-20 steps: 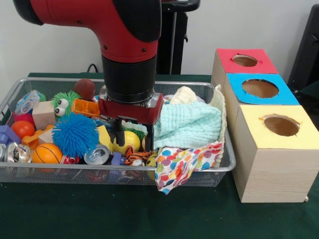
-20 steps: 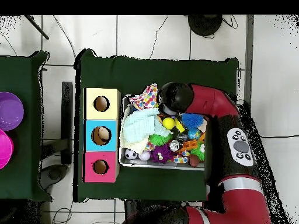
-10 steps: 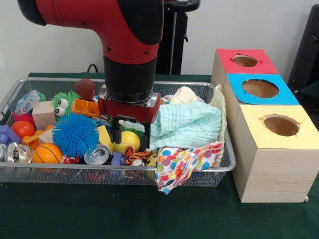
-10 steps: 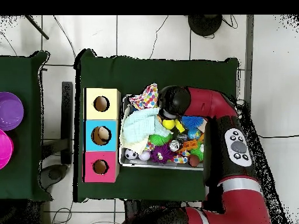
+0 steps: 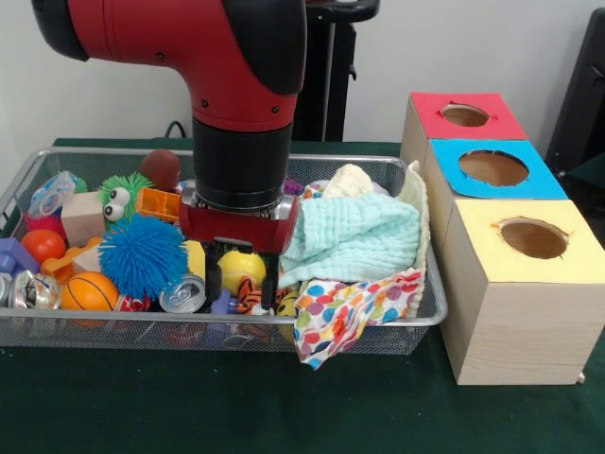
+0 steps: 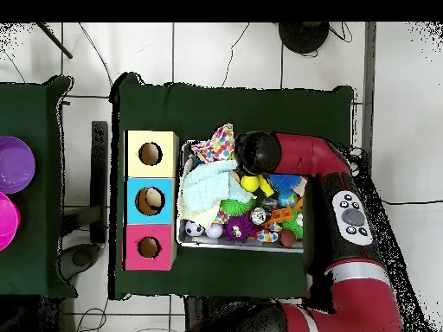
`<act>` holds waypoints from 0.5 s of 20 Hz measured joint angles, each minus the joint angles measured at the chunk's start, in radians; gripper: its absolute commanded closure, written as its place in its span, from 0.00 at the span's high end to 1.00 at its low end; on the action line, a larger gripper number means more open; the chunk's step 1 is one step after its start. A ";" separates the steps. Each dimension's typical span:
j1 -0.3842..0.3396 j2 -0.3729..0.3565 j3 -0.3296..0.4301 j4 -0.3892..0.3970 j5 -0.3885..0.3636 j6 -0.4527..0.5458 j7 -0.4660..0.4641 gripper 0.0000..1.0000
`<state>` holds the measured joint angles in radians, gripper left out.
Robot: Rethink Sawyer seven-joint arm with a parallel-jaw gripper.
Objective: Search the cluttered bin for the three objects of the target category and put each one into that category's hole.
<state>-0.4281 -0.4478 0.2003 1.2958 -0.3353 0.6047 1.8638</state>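
My gripper (image 5: 243,276) is just above the toys at the wire bin's front edge, open. One finger shows on each side of a yellow ball (image 5: 240,267), and I cannot tell whether they touch it. A tiger-striped toy (image 5: 249,296) and a soda can (image 5: 183,294) lie just in front of the ball. Three wooden boxes with round holes stand in a row to the right: red-topped (image 5: 465,115), blue-topped (image 5: 493,168) and yellow-topped (image 5: 532,238). From overhead the arm (image 6: 298,160) covers the gripper, and the yellow ball (image 6: 250,182) shows beside it.
The bin also holds a blue spiky ball (image 5: 142,255), an orange basketball (image 5: 88,291), a green fuzzy toy with eyes (image 5: 123,194), a wooden block (image 5: 82,218) and a brown ball (image 5: 161,168). A mint cloth (image 5: 354,236) and a polka-dot cloth (image 5: 345,312) fill its right end.
The gripper has come down lower over the bin, and its fingers now reach down with the yellow ball showing between them. The arm shifted slightly. Nothing else moved.
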 measured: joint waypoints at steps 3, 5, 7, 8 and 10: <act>-0.007 0.006 0.009 0.008 -0.002 -0.048 0.000 1.00; -0.010 0.010 0.014 0.014 -0.003 -0.073 0.000 1.00; -0.017 0.020 0.026 0.032 -0.004 -0.110 0.000 1.00; -0.018 0.021 0.027 0.037 -0.005 -0.116 0.000 1.00; -0.020 0.021 0.030 0.042 -0.006 -0.123 0.000 1.00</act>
<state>-0.4480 -0.4270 0.2303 1.3381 -0.3411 0.4814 1.8638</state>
